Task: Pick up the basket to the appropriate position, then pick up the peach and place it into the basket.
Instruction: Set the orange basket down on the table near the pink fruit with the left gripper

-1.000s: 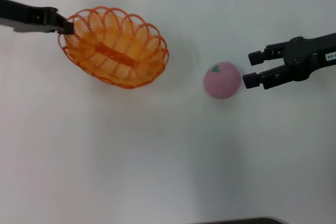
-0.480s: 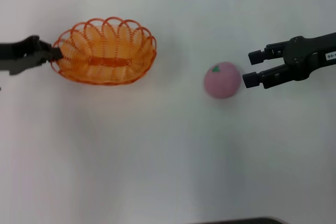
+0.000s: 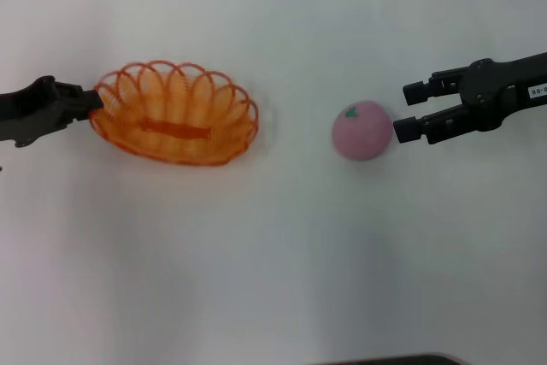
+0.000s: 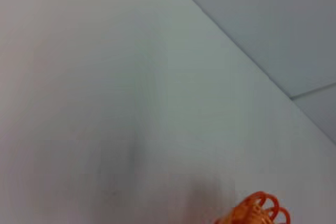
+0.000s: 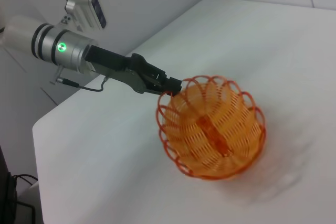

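Observation:
The orange wire basket is left of centre in the head view, held by its left rim. My left gripper is shut on that rim. The right wrist view shows the basket and the left gripper pinching its edge. A bit of the rim shows in the left wrist view. The pink peach lies on the table right of centre. My right gripper is open, its fingers just right of the peach, not touching it.
The white table spreads around both things. A dark edge shows at the bottom of the head view. The table's edge and a wall show in the right wrist view.
The left gripper has carried the basket down and a little left, levelling it from a tilt. The peach and the right gripper have not moved.

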`<state>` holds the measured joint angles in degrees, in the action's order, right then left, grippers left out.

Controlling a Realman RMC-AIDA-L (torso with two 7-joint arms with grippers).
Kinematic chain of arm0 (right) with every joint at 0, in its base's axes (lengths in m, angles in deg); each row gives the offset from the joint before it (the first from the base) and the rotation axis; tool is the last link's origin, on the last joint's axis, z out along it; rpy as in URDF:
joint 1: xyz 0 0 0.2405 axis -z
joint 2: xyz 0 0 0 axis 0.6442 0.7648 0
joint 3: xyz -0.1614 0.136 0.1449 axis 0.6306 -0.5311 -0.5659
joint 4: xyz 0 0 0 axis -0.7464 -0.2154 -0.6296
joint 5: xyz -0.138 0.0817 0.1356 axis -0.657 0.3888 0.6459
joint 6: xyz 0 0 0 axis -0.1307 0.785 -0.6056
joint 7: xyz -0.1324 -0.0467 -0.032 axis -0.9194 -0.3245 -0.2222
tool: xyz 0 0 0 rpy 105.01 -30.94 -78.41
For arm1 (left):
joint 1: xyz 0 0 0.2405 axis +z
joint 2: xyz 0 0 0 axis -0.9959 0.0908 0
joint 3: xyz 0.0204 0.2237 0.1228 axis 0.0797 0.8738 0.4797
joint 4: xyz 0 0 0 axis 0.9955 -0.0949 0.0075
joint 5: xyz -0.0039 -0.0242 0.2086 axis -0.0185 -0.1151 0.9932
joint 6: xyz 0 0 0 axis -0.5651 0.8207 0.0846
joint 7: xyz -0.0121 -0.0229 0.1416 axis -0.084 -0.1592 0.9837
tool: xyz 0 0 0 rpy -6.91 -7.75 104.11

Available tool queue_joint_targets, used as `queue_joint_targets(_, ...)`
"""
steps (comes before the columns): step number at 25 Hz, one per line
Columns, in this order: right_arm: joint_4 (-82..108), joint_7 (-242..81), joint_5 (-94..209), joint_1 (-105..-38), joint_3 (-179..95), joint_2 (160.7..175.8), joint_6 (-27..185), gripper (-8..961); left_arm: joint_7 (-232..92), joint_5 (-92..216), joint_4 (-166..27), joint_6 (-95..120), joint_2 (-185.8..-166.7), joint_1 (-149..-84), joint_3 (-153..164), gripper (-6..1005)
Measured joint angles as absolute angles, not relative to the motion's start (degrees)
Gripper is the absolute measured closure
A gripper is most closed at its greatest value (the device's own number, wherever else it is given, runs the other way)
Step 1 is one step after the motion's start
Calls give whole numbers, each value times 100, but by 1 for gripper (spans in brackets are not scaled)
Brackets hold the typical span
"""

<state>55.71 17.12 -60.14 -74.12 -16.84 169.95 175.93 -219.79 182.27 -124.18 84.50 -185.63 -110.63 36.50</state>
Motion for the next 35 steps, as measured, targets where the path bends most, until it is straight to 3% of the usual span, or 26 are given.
queue_joint_targets(3,5571,1712,-6014,-7399,-1689,16997,17593,12,-22009,18226,-12420,8535,-18533,-11047,3616,892)
queue_joint_targets(9,5580,1713,-6014,-7385,-1702,16997,17593,11,-22079,18223,-12594,8786,-18486,-10979,3522,686)
queue_joint_targets(14,5602,1722,-6010,-7401,-1735,16994,17594,11,-21950,18169,-12870,8929,-18430,-10908,3300,439)
queue_joint_targets(20,5609,1720,-6001,-7418,-1781,16991,17534,12,-20209,17261,-12826,9081,-18390,-10842,3244,237)
queue_joint_targets(29,5583,1875,-5827,-7420,-2195,16973,17371,11,-17170,16893,-12812,10380,-18404,-10878,3303,179)
queue_joint_targets(35,5660,2563,-5138,-7451,-2365,16794,17270,11,-16093,16897,-12866,10705,-18466,-10771,3318,184)
